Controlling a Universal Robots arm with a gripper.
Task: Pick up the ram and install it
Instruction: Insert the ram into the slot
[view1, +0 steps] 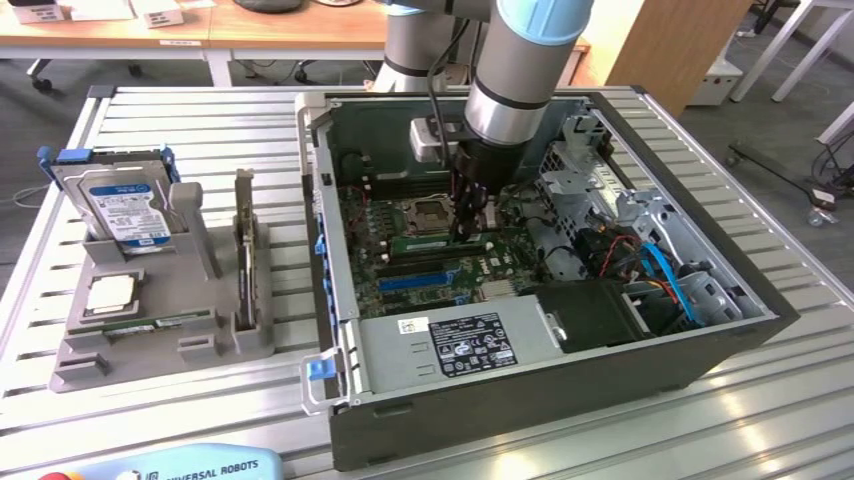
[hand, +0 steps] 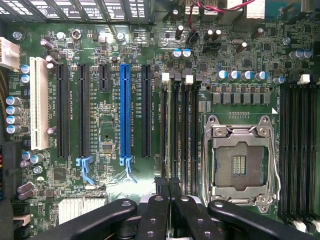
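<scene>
**Claw closed at the end of the ram inside the case**

The open computer case (view1: 534, 385) sat on the slatted tabletop (view1: 174, 130), toward its edge at the exterior view's right, with its side panel off and the motherboard (view1: 387, 185) facing up. The arm (view1: 527, 70) reached straight down into the case. The claw (view1: 470, 232) was low over the board, just beside the processor socket (view1: 430, 212).

The ram (view1: 416, 243) stood on edge as a pale green strip along the memory slots (hand: 185, 130), between the socket and the blue slot (hand: 124, 112). The end of it that lay toward the exterior view's right was under the claw. In the wrist view the black fingers (hand: 159, 210) were drawn together with no gap showing between them, their tips right at the end of the slots. Whether they pinched the stick or only bore on its top edge could not be told.

Near the tabletop's edge at the exterior view's left sat a grey holder (view1: 80, 375). A hard drive (view1: 123, 208) stood upright in it and an expansion card (view1: 244, 255) stood on edge along its side nearest the case. A second green stick (view1: 150, 322) lay flat in the holder, well apart from the claw.
</scene>
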